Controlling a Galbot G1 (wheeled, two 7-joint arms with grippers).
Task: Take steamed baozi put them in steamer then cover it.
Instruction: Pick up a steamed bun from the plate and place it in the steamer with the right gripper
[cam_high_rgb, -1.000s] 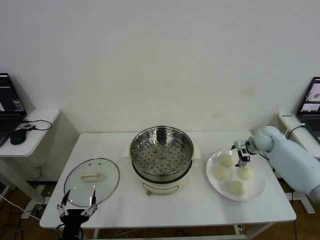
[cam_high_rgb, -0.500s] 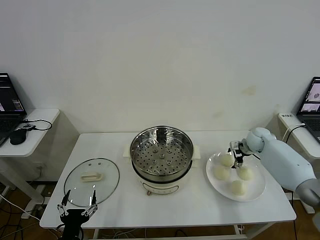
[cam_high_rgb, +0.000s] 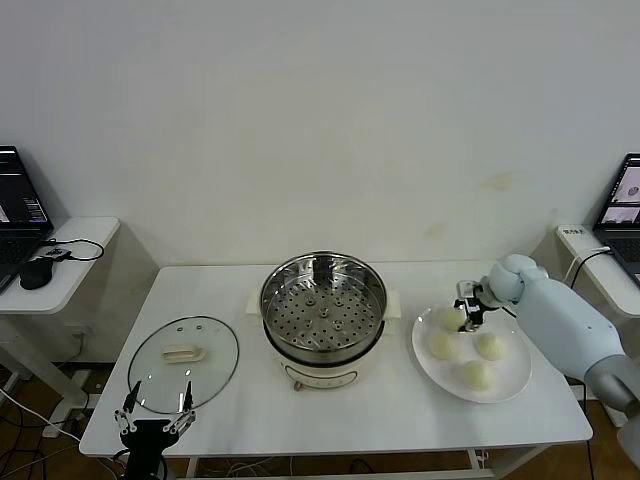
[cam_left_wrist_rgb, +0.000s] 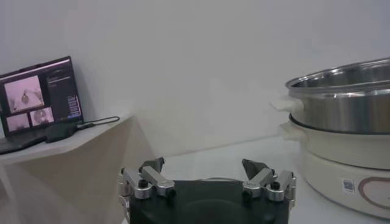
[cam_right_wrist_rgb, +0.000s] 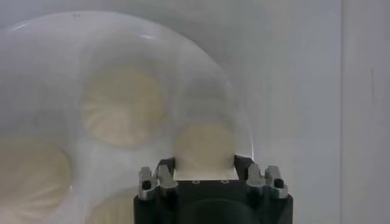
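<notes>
Four cream-white baozi lie on a white plate (cam_high_rgb: 512, 385) at the right: one at the far left (cam_high_rgb: 451, 319), others (cam_high_rgb: 441, 345), (cam_high_rgb: 490, 346), (cam_high_rgb: 476, 375). My right gripper (cam_high_rgb: 468, 304) is open and straddles the back baozi (cam_right_wrist_rgb: 204, 145), a fingertip (cam_right_wrist_rgb: 165, 168) on each side. Three more baozi (cam_right_wrist_rgb: 122, 106) show to the left of it in the right wrist view. The steel steamer (cam_high_rgb: 323, 305) stands open and empty mid-table, and also shows in the left wrist view (cam_left_wrist_rgb: 344, 119). The glass cover (cam_high_rgb: 183, 362) lies flat at the left. My left gripper (cam_high_rgb: 155, 420) is open at the table's front left edge.
A side table at the left holds a laptop (cam_left_wrist_rgb: 39, 97) and a mouse (cam_high_rgb: 35, 273). Another laptop (cam_high_rgb: 625, 205) stands at the far right. The plate's rim (cam_right_wrist_rgb: 201, 61) curves close round the held-over bun. Bare table lies between steamer and plate.
My right gripper has moved left across the plate, from between the buns to over the back baozi. The left arm has not moved.
</notes>
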